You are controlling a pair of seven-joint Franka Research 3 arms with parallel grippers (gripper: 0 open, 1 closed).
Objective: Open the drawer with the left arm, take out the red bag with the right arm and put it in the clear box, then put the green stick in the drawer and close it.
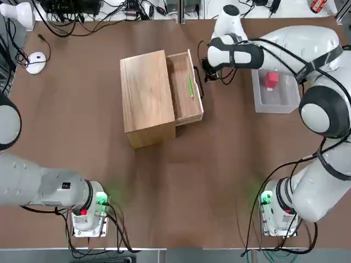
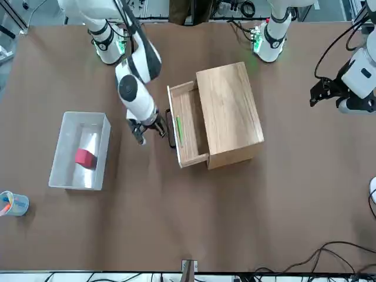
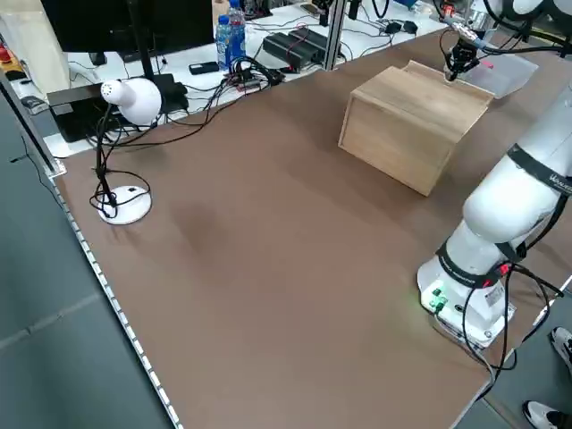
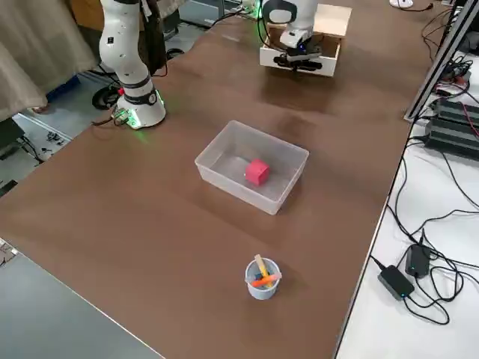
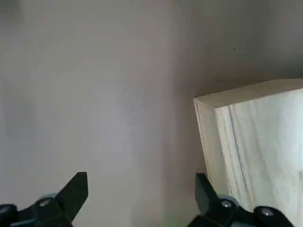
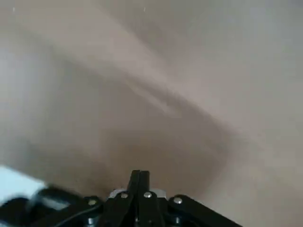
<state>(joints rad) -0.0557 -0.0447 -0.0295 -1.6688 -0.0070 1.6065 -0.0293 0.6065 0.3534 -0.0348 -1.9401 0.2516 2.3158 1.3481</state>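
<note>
Drawer [image 1: 185,87] pulled out of the light-wood cabinet [image 1: 147,97], with the green stick [image 1: 190,86] lying lengthwise on its floor. The red bag [image 1: 271,80] sits inside the clear box [image 1: 282,103], on the bench [image 1: 181,181] well apart from the cabinet on the right arm's side. By this layout, only the closing of the drawer appears to remain.

The right gripper [image 2: 149,130] hangs just in front of the drawer's dark bar handle [image 2: 171,130]; its jaws are pressed fully together and hold nothing, as the right wrist view confirms [image 6: 138,182]. Whether the fingers touch the handle cannot be told. The left gripper [image 5: 142,201] is parked near the bench edge, away from the cabinet; its jaws stand wide apart and empty, with one cabinet corner showing beyond them.

Hazards, as judged from here: a push applied off-centre on the drawer front could skew the drawer and jam it in its slot, or slide the unanchored cabinet across the bench instead of seating the drawer. Closed fingertips may also slip past or under the thin handle bar. A sharp shove could roll the stick, though it looks well inside the drawer walls.
</note>
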